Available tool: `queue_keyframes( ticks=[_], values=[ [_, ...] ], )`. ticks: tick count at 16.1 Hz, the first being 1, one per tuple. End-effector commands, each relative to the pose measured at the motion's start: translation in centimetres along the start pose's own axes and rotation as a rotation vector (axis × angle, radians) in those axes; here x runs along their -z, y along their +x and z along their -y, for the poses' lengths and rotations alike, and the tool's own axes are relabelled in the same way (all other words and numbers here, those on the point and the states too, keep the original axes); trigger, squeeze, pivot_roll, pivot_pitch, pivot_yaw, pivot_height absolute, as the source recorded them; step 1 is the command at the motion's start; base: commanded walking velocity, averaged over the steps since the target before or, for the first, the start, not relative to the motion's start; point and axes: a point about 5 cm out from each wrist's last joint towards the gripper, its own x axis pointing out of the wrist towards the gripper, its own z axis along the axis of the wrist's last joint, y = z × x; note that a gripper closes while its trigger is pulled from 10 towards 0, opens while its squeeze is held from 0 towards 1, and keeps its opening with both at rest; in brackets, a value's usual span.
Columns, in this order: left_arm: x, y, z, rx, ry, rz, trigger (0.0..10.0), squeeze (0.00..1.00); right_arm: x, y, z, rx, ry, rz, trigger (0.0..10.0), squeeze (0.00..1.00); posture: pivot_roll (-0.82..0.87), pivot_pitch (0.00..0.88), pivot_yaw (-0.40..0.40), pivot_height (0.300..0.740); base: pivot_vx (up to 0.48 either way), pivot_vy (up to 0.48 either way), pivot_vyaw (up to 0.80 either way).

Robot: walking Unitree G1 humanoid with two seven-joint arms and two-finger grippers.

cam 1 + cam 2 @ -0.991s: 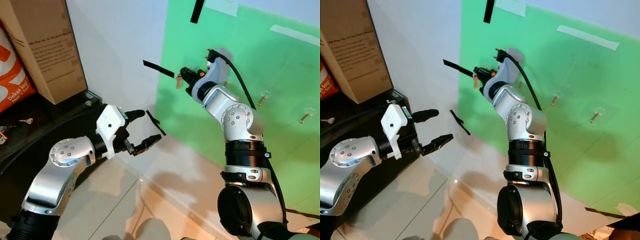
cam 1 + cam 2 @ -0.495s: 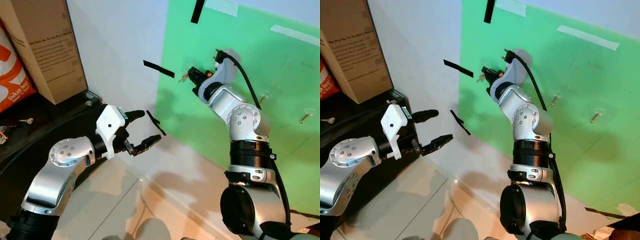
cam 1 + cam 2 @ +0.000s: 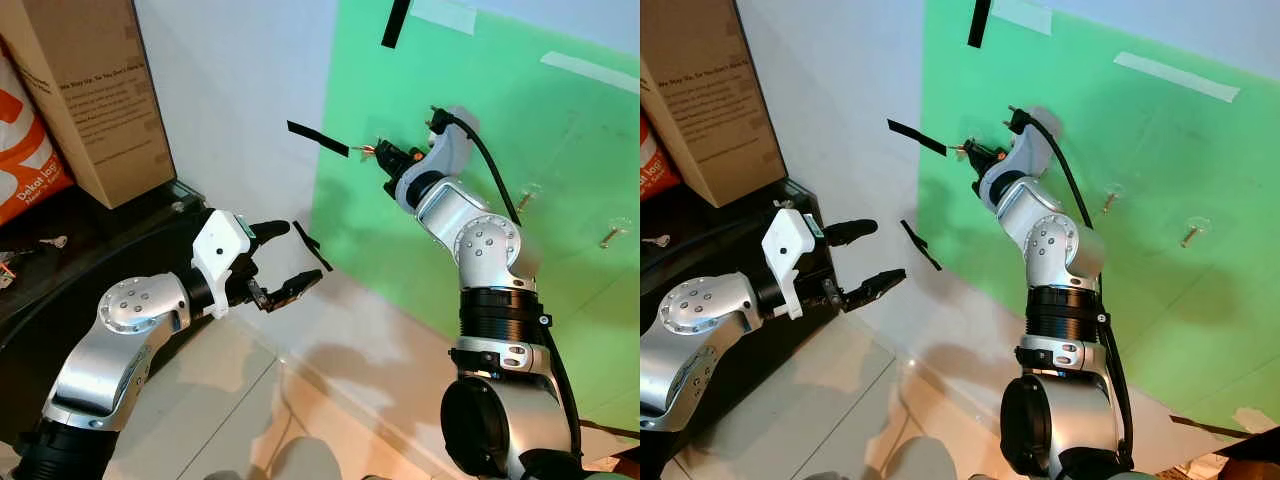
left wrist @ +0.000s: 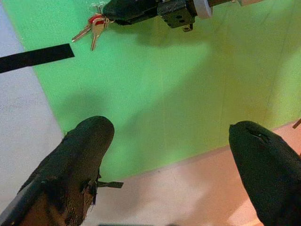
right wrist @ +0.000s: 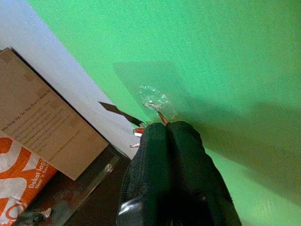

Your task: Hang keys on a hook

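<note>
My right gripper point(image 3: 381, 154) is raised against the green wall panel point(image 3: 560, 140), shut on a small bunch of keys point(image 3: 367, 150) with a red tag. The left wrist view shows the keys point(image 4: 94, 27) hanging from the fingertips near the panel's left edge. In the right wrist view the shut fingers point(image 5: 181, 141) sit just below a clear adhesive hook point(image 5: 153, 99), with a bit of the keys point(image 5: 138, 132) beside them. My left gripper point(image 3: 288, 262) is held low in front of the wall, open and empty.
Two more clear hooks point(image 3: 526, 196) point(image 3: 612, 233) are stuck on the panel to the right. Black tape strips point(image 3: 317, 138) mark the white wall. A cardboard box point(image 3: 90, 90) and an orange bag point(image 3: 25, 150) stand on a dark cabinet point(image 3: 70, 265) at left.
My right arm has swung the keys a little sideways, closer to the wall at the hook. The left arm has stayed still.
</note>
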Motion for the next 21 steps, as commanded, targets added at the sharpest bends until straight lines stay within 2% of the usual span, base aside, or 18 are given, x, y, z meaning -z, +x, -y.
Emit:
queue_keyframes(
  ticks=[1,6,10,13,15,21],
  values=[
    [-0.4,0.1,-0.1,0.006,0.018,0.008,10.0,0.0,0.4,-0.1,0.3,0.018,-0.013,-0.029,10.0,0.0,-0.01,0.0,-0.105,0.74,0.0,0.0,0.0],
    [-0.5,0.2,-0.2,0.003,0.022,0.011,10.0,0.0,-0.3,-0.3,-0.6,-0.014,-0.029,0.0,10.0,0.0,-0.01,0.0,-0.102,0.74,0.0,0.0,0.0],
    [-0.5,0.3,-0.2,0.004,0.024,0.013,10.0,0.0,0.1,-0.3,-1.1,-0.03,-0.044,-0.016,10.0,0.0,-0.01,0.0,-0.101,0.74,0.0,0.0,0.0],
    [-0.6,0.4,-0.3,0.004,0.024,0.013,10.0,0.0,0.7,-0.2,-0.6,-0.003,-0.049,-0.039,10.0,0.0,-0.01,0.0,-0.104,0.74,0.0,0.0,0.0],
    [-0.5,0.4,-0.2,0.004,0.026,0.01,10.0,0.0,1.5,-0.1,0.4,0.044,-0.052,-0.068,10.0,0.0,-0.01,0.0,-0.103,0.74,0.0,0.0,0.0],
    [-0.6,0.5,-0.1,0.008,0.028,0.014,10.0,0.0,2.1,-0.1,1.3,0.084,-0.044,-0.082,10.0,0.0,-0.01,0.0,-0.102,0.74,0.0,0.0,0.0]
  ],
)
